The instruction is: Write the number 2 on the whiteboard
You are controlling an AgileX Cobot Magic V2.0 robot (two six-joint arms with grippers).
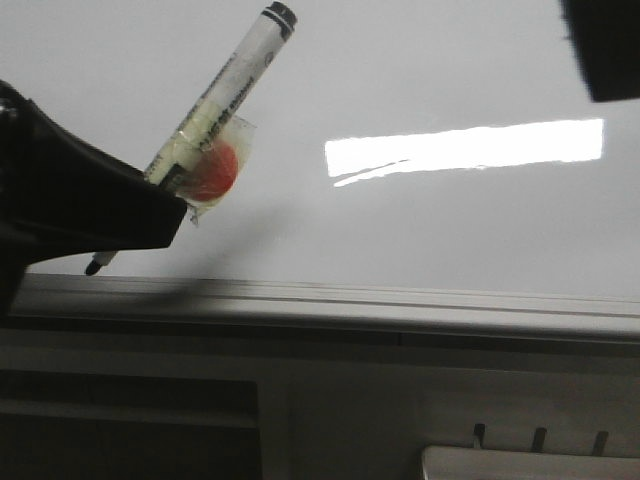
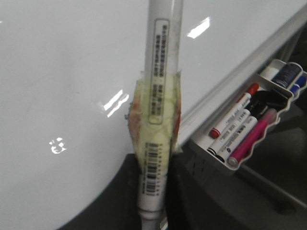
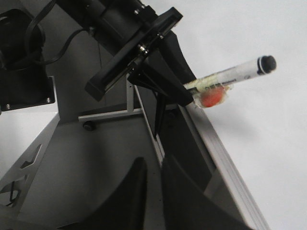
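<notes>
The whiteboard [image 1: 420,70] is glossy white, with a bright rectangular reflection and a grey edge strip [image 1: 350,298] along its lower side. No drawn number 2 shows on it in any view. My left gripper [image 1: 172,205] is shut on a white marker [image 1: 225,90] wrapped in tape with an orange-red lump. The marker is tilted, with its black end up and its dark tip [image 1: 93,267] down by the board's lower edge. The left wrist view shows the marker [image 2: 160,72] between the black fingers [image 2: 127,191]. My right gripper [image 3: 152,191] is slightly open and empty, off the board beside its edge.
A light tray [image 2: 283,103] below the board's edge holds several spare markers, red, black, pink and blue. Its corner shows in the front view [image 1: 530,462]. A dark shape [image 1: 605,50] hangs at the top right. The left arm [image 3: 129,43] and a metal frame [image 3: 29,153] show.
</notes>
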